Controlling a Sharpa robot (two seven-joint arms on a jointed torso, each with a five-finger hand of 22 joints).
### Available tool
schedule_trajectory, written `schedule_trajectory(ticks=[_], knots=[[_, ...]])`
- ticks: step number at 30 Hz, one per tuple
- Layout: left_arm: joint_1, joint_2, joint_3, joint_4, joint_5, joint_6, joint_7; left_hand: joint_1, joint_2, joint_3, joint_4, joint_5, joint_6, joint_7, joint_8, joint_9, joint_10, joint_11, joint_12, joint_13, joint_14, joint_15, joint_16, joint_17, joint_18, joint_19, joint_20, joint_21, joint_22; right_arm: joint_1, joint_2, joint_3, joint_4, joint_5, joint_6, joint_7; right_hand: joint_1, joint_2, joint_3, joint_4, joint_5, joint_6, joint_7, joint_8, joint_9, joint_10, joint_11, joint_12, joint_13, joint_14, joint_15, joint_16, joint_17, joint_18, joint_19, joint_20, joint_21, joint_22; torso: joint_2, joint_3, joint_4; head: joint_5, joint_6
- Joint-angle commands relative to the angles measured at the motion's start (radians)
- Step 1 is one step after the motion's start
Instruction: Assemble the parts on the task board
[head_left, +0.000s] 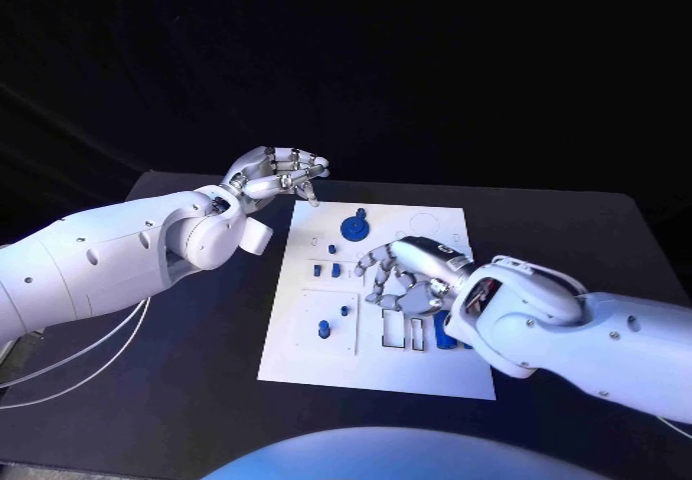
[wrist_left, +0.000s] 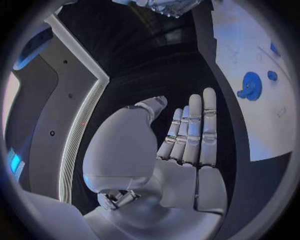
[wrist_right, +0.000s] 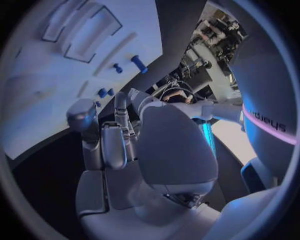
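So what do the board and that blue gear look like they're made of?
The task board looks like matte white plastic or coated sheet: flat, with thin cut outlines and no glare. The blue gear looks like moulded or printed plastic: uniform colour, dull surface. Neither is certain.

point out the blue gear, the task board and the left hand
blue gear (head_left: 352, 228), head view, on the gear's round face
task board (head_left: 418, 375), head view, on a bare white part near its near edge
left hand (head_left: 277, 176), head view, on the middle of the hand
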Motion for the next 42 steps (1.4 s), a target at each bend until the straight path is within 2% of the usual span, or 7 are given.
schedule_trajectory(ticks=[1, 3, 5, 10, 23, 29, 42], knots=[[-0.001, -0.005, 0.000, 0.002, -0.002, 0.013, 0.003, -0.001, 0.002, 0.002, 0.004, 0.000, -0.008, 0.054, 0.005, -0.001, -0.007, 0.002, 0.003, -0.002, -0.005, 0.003, -0.001, 0.002, 0.012, 0.007, 0.002, -0.004, -0.001, 0.024, -0.070, 0.001, 0.011, 0.294, 0.000, 0.048, -0.027, -0.014, -0.013, 0.012, -0.008, 0.074, -0.020, 0.042, 0.017, 0.043, -0.018, 0.061, 0.040, 0.020, -0.009, -0.001, 0.007, 0.006, 0.004, 0.003, 0.007, 0.018, -0.006, -0.0032, -0.0049, -0.026, 0.001], [-0.002, -0.009, 0.000, 0.005, 0.002, 0.011, 0.002, -0.003, 0.002, 0.001, 0.005, 0.000, -0.009, 0.054, 0.005, -0.001, -0.008, 0.002, 0.004, -0.002, -0.005, 0.004, -0.001, 0.002, 0.012, 0.007, 0.003, -0.004, -0.002, 0.034, -0.122, 0.001, 0.019, 0.330, 0.028, 0.040, -0.056, -0.021, -0.045, 0.019, -0.002, 0.104, -0.048, 0.067, 0.042, 0.049, -0.044, 0.230, 0.184, 0.030, -0.035, 0.014, 0.035, 0.000, 0.022, -0.019, 0.050, 0.034, -0.009, -0.0045, -0.0068, -0.038, 0.003], [-0.003, -0.013, 0.000, 0.007, 0.004, 0.010, 0.002, -0.003, 0.002, 0.001, 0.005, 0.000, -0.009, 0.054, 0.005, -0.001, -0.008, 0.002, 0.004, -0.002, -0.005, 0.004, -0.001, 0.002, 0.012, 0.007, 0.003, -0.004, -0.002, 0.039, -0.161, 0.000, 0.027, 0.347, 0.052, 0.029, -0.097, -0.013, -0.096, 0.048, -0.005, 0.093, -0.052, 0.086, 0.082, 0.102, -0.043, 0.809, 0.795, 0.051, -0.032, 0.070, 0.141, -0.012, 0.046, -0.024, 0.113, 0.062, -0.010, -0.0049, -0.0087, -0.046, 0.004], [-0.007, -0.020, 0.000, 0.013, 0.009, 0.007, -0.001, -0.003, 0.002, 0.001, 0.005, 0.000, -0.009, 0.054, 0.005, -0.001, -0.008, 0.002, 0.004, -0.002, -0.005, 0.004, -0.001, 0.002, 0.012, 0.007, 0.003, -0.004, -0.002, 0.045, -0.273, -0.007, 0.065, 0.326, 0.082, -0.040, -0.165, 0.016, -0.185, 0.061, -0.004, 0.094, -0.060, 0.123, 0.144, 0.257, -0.049, 1.136, 1.187, 0.078, -0.036, 0.140, 0.289, -0.034, 0.086, -0.025, 0.248, 0.117, -0.016, -0.0040, -0.0152, -0.069, 0.000], [-0.011, -0.021, -0.001, 0.023, 0.011, 0.005, -0.005, -0.003, 0.002, 0.001, 0.006, -0.001, -0.009, 0.054, 0.006, -0.001, -0.009, 0.002, 0.005, -0.001, -0.005, 0.004, 0.000, 0.002, 0.012, 0.007, 0.003, -0.004, -0.002, 0.018, -0.379, -0.029, 0.139, 0.159, 0.089, -0.267, -0.223, 0.045, -0.374, 0.067, 0.000, 0.090, -0.066, 0.130, 0.199, 0.284, -0.054, 1.172, 1.246, 0.088, -0.039, 0.167, 0.352, -0.045, 0.101, -0.027, 0.318, 0.153, -0.022, -0.0099, -0.0255, -0.084, -0.009], [-0.011, -0.023, -0.001, 0.025, 0.011, 0.004, -0.005, -0.003, 0.002, 0.001, 0.006, -0.001, -0.009, 0.054, 0.006, -0.001, -0.009, 0.002, 0.005, -0.001, -0.005, 0.004, 0.000, 0.002, 0.012, 0.007, 0.003, -0.004, -0.002, -0.017, -0.363, -0.032, 0.144, 0.116, 0.085, -0.301, -0.229, 0.060, -0.436, 0.067, 0.000, 0.083, -0.064, 0.127, 0.211, 0.277, -0.052, 1.161, 1.237, 0.088, -0.038, 0.166, 0.350, -0.043, 0.099, -0.026, 0.310, 0.154, -0.021, -0.0094, -0.0240, -0.084, -0.015], [-0.011, -0.026, -0.001, 0.026, 0.011, 0.006, -0.006, -0.003, 0.002, 0.001, 0.006, -0.001, -0.009, 0.054, 0.006, -0.001, -0.009, 0.002, 0.005, -0.001, -0.005, 0.004, 0.000, 0.002, 0.012, 0.007, 0.003, -0.004, -0.002, -0.063, -0.286, -0.034, 0.118, 0.066, 0.053, -0.320, -0.229, 0.067, -0.454, 0.068, 0.000, 0.078, -0.063, 0.123, 0.214, 0.265, -0.051, 1.147, 1.223, 0.086, -0.037, 0.162, 0.341, -0.040, 0.094, -0.026, 0.291, 0.150, -0.021, -0.0080, -0.0238, -0.085, -0.021]])
